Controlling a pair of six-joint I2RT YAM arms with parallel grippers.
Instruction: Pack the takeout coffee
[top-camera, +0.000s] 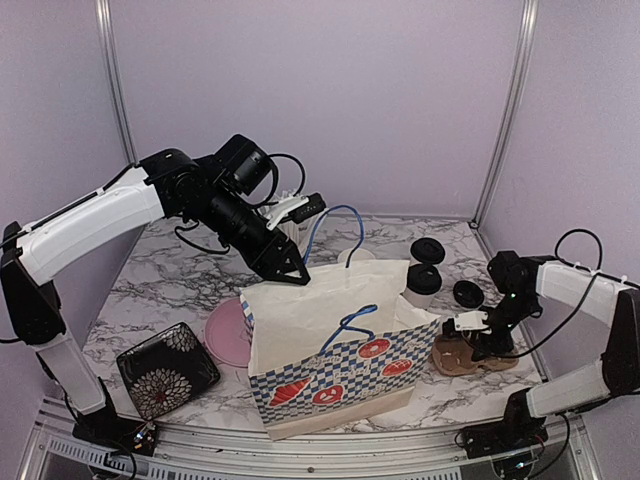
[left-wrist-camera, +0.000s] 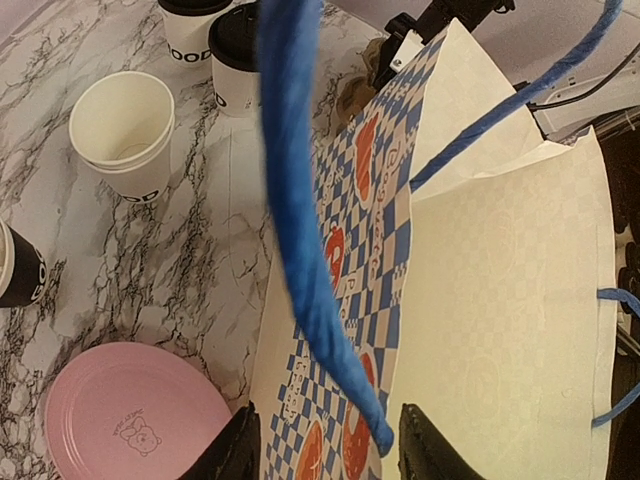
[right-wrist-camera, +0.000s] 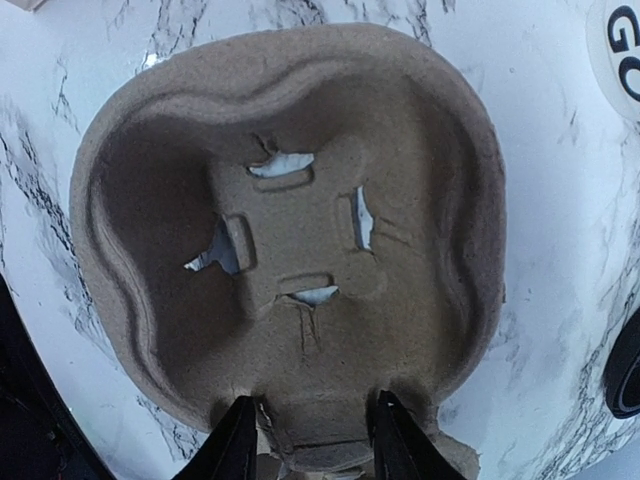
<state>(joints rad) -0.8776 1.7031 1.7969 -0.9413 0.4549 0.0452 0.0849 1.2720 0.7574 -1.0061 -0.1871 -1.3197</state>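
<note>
Left claw (left-wrist-camera: 325, 445): set over the rear rim of the paper bag (top-camera: 340, 345), which stands open on the surface (top-camera: 180, 290). Jaws part-way apart. The bag's checked wall and the foot of its blue handle (left-wrist-camera: 300, 210) lie between the fingers (left-wrist-camera: 235, 455). There is a gap on both sides and nothing is pinched.

Right claw (right-wrist-camera: 315, 440): low over the brown pulp cup carrier (right-wrist-camera: 290, 230), which lies flat on the surface just right of the bag. Jaws part-way apart, with the carrier's near rim filling the space between them. I cannot tell whether they press on it.

Takeout coffee: two lidded cups (top-camera: 424, 282) stand upright, touching or nearly so, behind the bag's right end. They are outside the bag and well apart from the left claw. In the left wrist view they sit at the far top edge, beyond the bag's outer wall. They are near the right claw, beyond the carrier.
- A third black lid (top-camera: 467, 293) sits just beside the right claw. What is under it is unclear.
- The right wrist view shows the edge of a white cup (right-wrist-camera: 620, 40) lettered "GO" past the carrier's far corner. It is not between the jaws.
- An open white cup (left-wrist-camera: 122, 125) without a lid stands left of the lidded pair.

A pink plate (left-wrist-camera: 130, 420) lies on the surface to the bag's left.
</note>
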